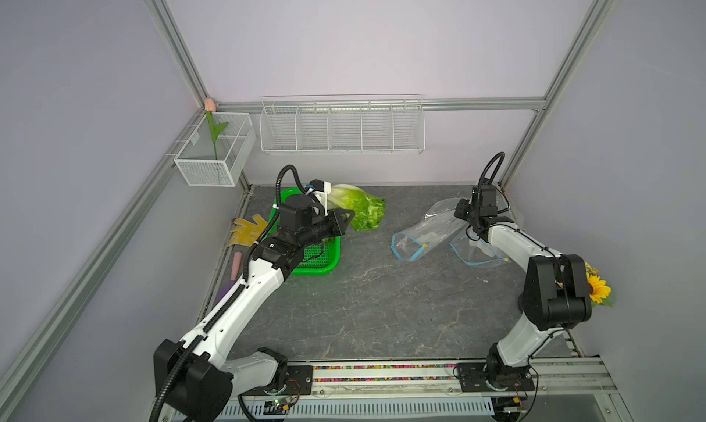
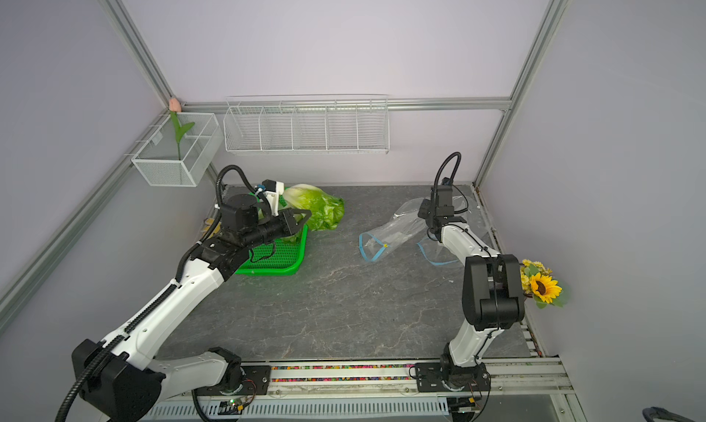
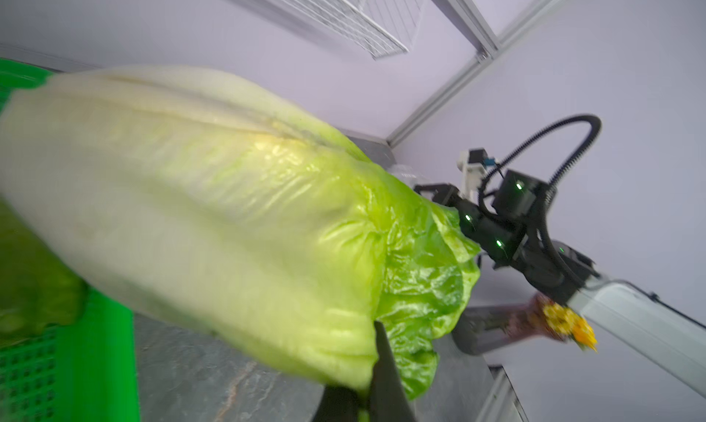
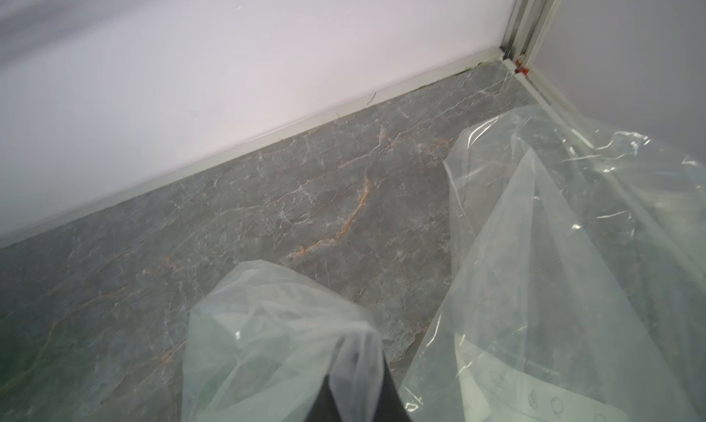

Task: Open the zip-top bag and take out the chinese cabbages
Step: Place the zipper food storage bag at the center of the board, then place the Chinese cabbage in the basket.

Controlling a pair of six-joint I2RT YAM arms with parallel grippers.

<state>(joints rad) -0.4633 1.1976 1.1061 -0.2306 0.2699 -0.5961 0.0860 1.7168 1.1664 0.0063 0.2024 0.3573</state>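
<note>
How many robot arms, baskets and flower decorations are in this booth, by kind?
Robot arms: 2 (left arm, right arm)
Baskets: 3 (green plastic basket, white mesh basket, long wire basket)
Flower decorations: 2 (tulip, sunflower bunch)
Total: 7

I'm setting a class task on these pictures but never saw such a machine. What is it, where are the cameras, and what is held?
Two robot arms with pincer grippers work on a grey table. Two pictures look down from overhead; two come from cameras on the wrists. The left gripper is shut on a chinese cabbage by the green basket. The right gripper is shut on the clear zip-top bag. A yellow glove and a sunflower sit at the sides.
</note>
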